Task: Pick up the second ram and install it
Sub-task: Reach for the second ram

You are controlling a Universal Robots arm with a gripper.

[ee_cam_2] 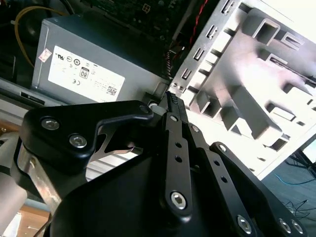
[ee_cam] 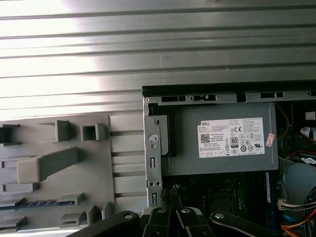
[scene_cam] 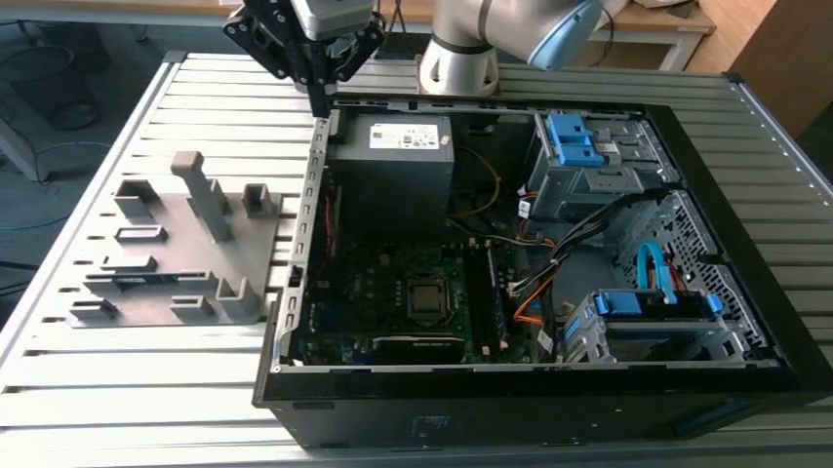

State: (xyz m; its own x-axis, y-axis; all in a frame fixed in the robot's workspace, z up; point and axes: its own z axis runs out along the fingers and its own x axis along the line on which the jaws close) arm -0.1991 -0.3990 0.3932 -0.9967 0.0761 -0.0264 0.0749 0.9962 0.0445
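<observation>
- End effector (scene_cam: 319,102) hangs over the computer case's (scene_cam: 310,224) rear edge, fingers together, apparently holding nothing.
- Second ram (ee_cam: 44,202) seemingly lies in the grey fixture (ee_cam: 98,168) on the table (scene_cam: 131,390); pickup and installation remain.

Gripper (scene_cam: 318,93) hangs over the rear corner of the open computer case (scene_cam: 521,400), jaws drawn together. Grey fixture (scene_cam: 182,244) lies on the slatted surface (scene_cam: 131,409), just beside the case, on the exterior view's left.
</observation>
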